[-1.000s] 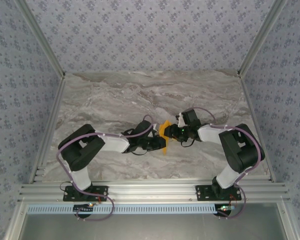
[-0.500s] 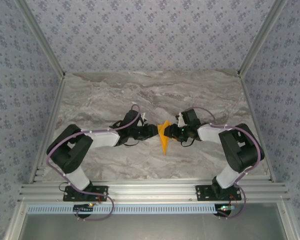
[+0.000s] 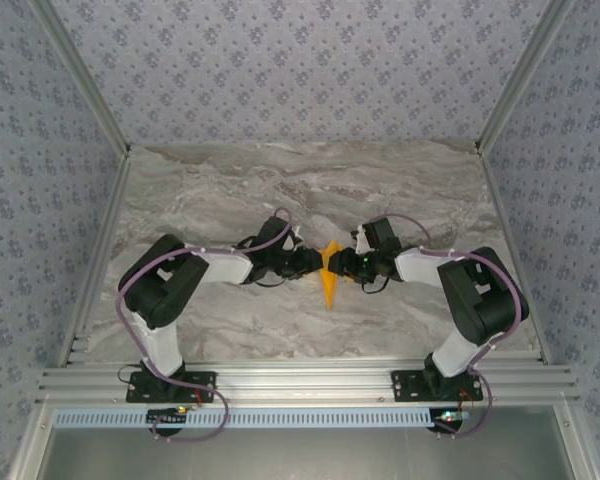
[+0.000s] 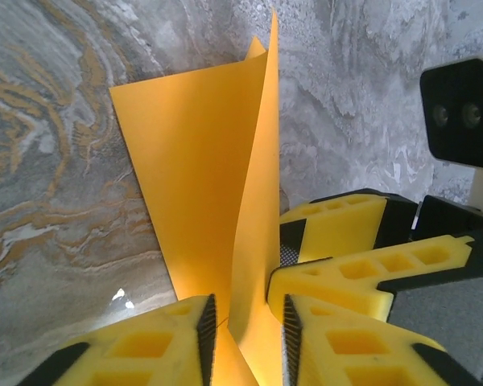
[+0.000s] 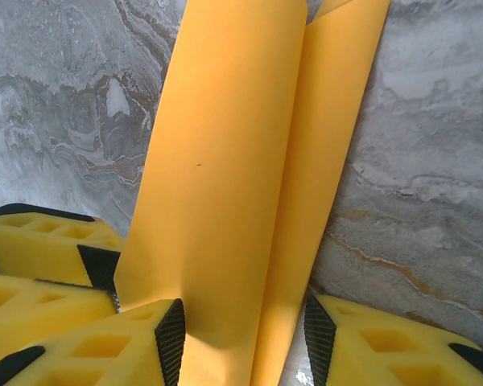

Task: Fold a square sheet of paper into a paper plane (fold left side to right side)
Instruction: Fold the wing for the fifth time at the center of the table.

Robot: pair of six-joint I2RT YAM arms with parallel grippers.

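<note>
At mid-frame overhead, the left tool [image 3: 314, 262] stood with narrow jaws astride a raised flap of the orange paper [image 3: 328, 283]; whether they pinched it could not be told. That folded paper sat on the marble counter [image 3: 230, 190], its point toward the bottom edge. Right of it, the right tool [image 3: 346, 265] stood part open at the paper's bowed side.

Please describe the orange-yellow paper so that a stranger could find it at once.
On the grey marble table, look where the left gripper and right gripper meet. The folded paper lies between them. Unlike their blocky yellow fingers, it is a thin orange-yellow sheet tapering to a sharp tip.
</note>
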